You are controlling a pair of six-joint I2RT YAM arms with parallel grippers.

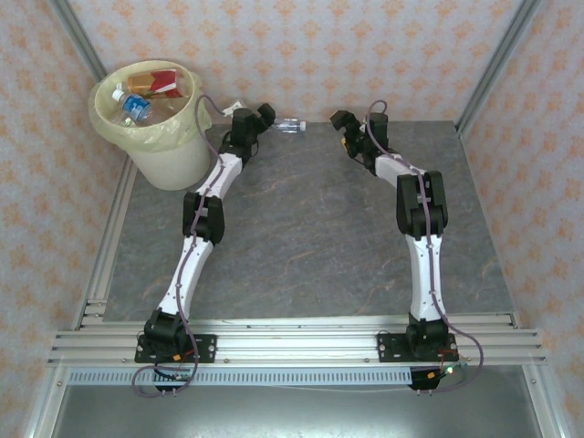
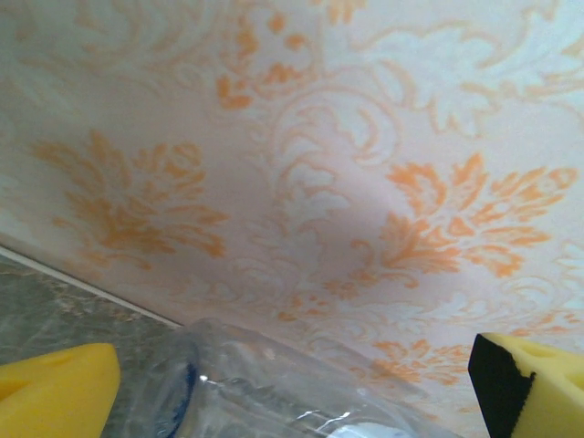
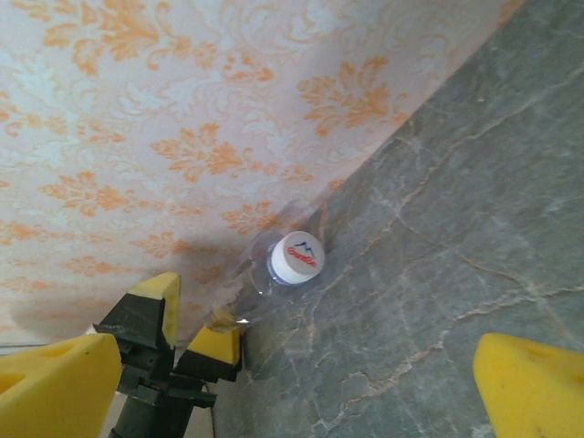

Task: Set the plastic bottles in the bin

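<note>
A clear plastic bottle [image 1: 290, 127] with a white cap [image 3: 297, 255] lies on the grey table against the back wall. My left gripper [image 1: 264, 121] is open, and its yellow pads [image 2: 55, 392] stand on either side of the bottle's body [image 2: 274, 383] without pressing it. In the right wrist view the left gripper [image 3: 190, 319] straddles the bottle's far end. My right gripper [image 1: 342, 132] is open with nothing in it, a short way right of the cap and pointing at it. The cream bin [image 1: 169, 155] at the back left holds several bottles [image 1: 137, 108].
The patterned back wall [image 2: 365, 137] rises right behind the bottle. The bin, with a pale yellow bag lining it, stands left of the left arm's wrist. Metal frame rails [image 1: 292, 342] run along the near edge by the arm bases.
</note>
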